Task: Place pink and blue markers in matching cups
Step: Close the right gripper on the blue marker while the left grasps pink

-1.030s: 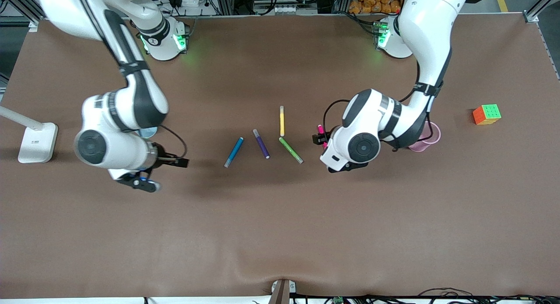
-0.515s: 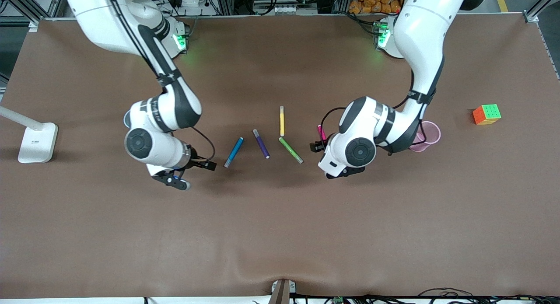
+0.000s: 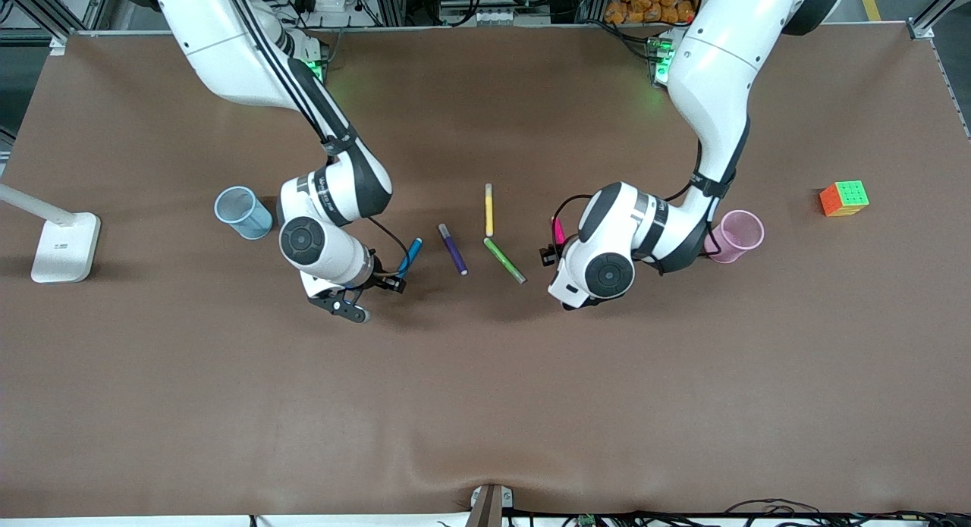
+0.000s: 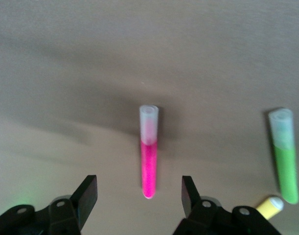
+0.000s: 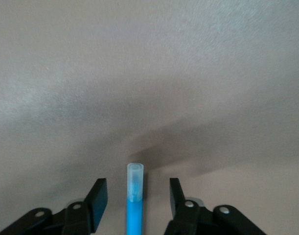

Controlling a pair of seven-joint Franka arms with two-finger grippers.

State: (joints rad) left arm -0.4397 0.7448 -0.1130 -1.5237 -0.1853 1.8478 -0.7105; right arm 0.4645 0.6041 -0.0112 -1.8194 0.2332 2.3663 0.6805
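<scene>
Jaws spread — left gripper (image 4: 139,193) over pink marker (image 4: 149,155), right gripper (image 5: 138,195) over blue marker (image 5: 134,200).

pink marker (image 4: 149,166), blue marker (image 5: 134,208), multicoloured cube (image 3: 843,198)

No lettering could be read anywhere. The right arm's wrist band (image 3: 322,193) carried a short line of small print, too fine to make out, and the white lamp base (image 3: 64,246) at the right arm's end of the table bore a tiny dark mark that stayed illegible. The markers, cups and colour cube (image 3: 844,199) showed no writing.
</scene>
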